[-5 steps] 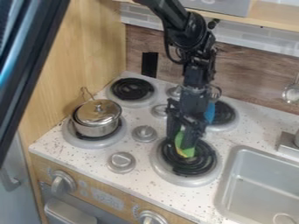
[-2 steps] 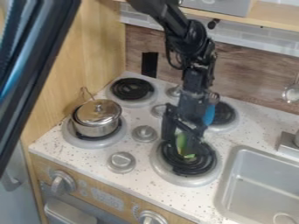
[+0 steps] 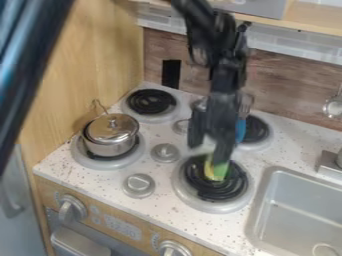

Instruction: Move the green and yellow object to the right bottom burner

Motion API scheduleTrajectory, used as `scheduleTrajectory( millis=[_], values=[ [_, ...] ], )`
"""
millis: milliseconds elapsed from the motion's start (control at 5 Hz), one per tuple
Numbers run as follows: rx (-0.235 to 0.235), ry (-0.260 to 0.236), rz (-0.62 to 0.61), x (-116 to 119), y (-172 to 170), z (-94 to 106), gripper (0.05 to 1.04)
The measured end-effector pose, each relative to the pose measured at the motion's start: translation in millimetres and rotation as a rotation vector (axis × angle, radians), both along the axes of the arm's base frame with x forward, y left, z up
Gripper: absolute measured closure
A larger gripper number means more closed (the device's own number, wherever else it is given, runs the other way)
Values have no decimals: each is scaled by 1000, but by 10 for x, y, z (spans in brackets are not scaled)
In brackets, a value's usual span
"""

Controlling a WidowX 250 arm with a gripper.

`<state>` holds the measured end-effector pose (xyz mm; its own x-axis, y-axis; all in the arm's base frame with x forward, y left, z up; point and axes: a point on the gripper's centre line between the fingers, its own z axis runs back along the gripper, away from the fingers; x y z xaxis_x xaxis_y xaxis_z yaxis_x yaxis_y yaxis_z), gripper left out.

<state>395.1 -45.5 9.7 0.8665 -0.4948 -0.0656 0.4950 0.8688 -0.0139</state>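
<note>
Green and yellow, the object (image 3: 216, 171) sits on the lower-centre burner (image 3: 228, 191); our claw (image 3: 210, 152) is still down at it.

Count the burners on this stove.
4: top left burner; top right burner, partly behind the arm; bottom left burner, under the lidded pot; bottom right burner, partly hidden by the green and yellow object.

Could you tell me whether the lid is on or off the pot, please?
On: the lid covers the mouth of the pot, knob upward, with the rim around it.
</note>
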Motion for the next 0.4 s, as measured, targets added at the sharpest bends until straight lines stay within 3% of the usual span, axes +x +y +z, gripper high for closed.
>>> scheduleTrajectory(
  millis=[200,400],
  values=[
    [-28,-48,14,-10,-22,282,85],
    [-11,-59,41,-62,41,423,85]
  ],
)
